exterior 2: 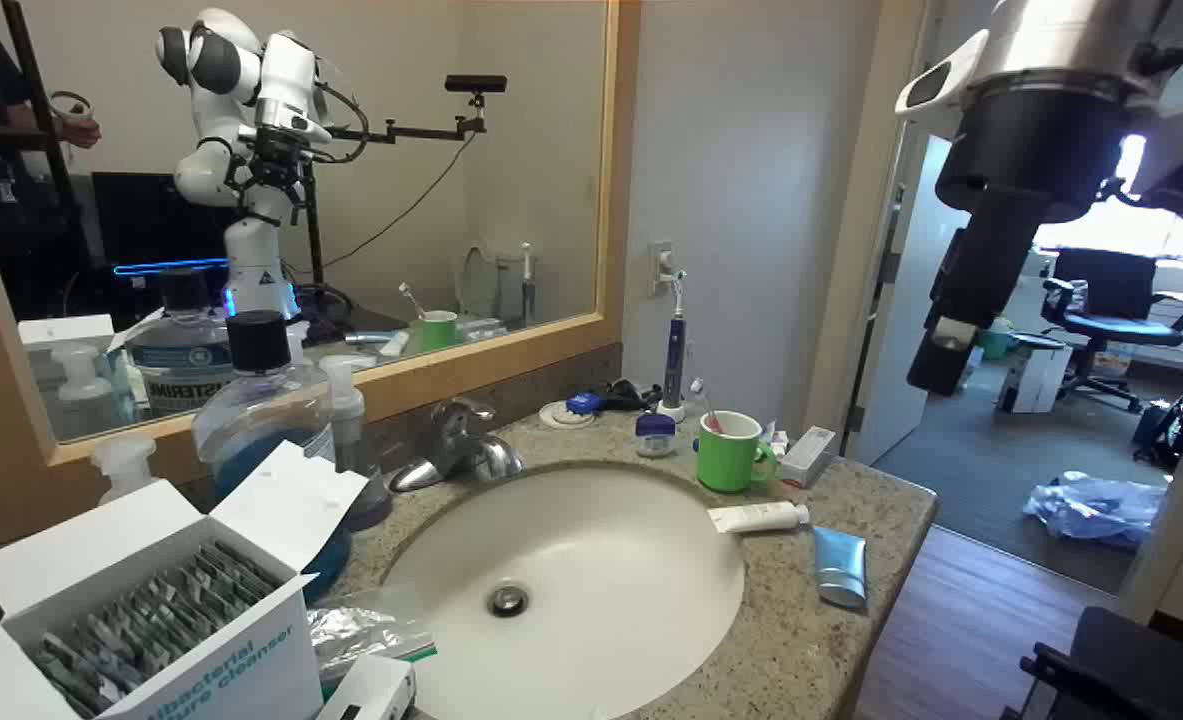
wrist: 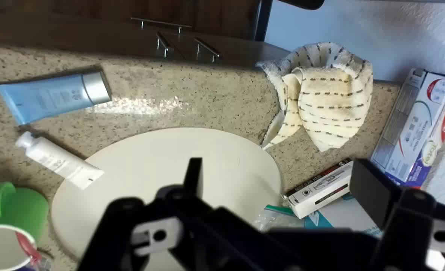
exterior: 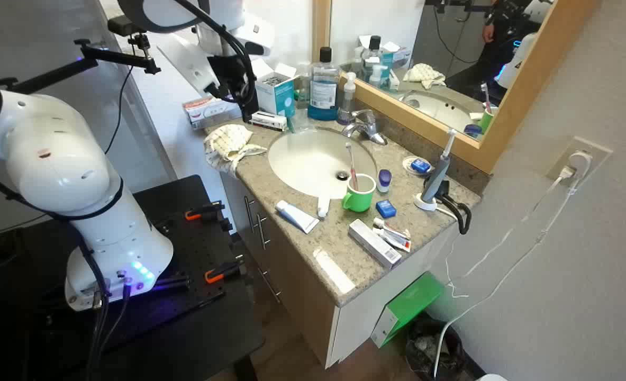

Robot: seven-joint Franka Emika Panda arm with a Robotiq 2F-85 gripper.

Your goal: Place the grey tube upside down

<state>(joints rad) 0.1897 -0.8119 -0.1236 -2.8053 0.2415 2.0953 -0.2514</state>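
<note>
Claw point(wrist: 282, 184) parted and gripping nothing, I overlook the counter point(wrist: 207, 90), the basin point(wrist: 152, 154) and, toward ten o'clock in the wrist view, what I take for the grey tube point(wrist: 53, 94). Reaching is the step, I judge: descend there, pinch, upend.

In an exterior view, a grey-white tube point(exterior 2: 766, 517) lies at the right side of the sink point(exterior 2: 591, 600), its flat end over the rim. Farther right of the sink, a light-blue tube point(exterior 2: 839, 567) lies on the worktop point(exterior 2: 891, 505). Behind the sink is the faucet point(exterior 2: 459, 440); behind its right end, a green cup point(exterior 2: 726, 468) holds a toothbrush point(exterior 2: 708, 407). The claw point(exterior 2: 941, 368) hangs higher, right of the sink.
</note>
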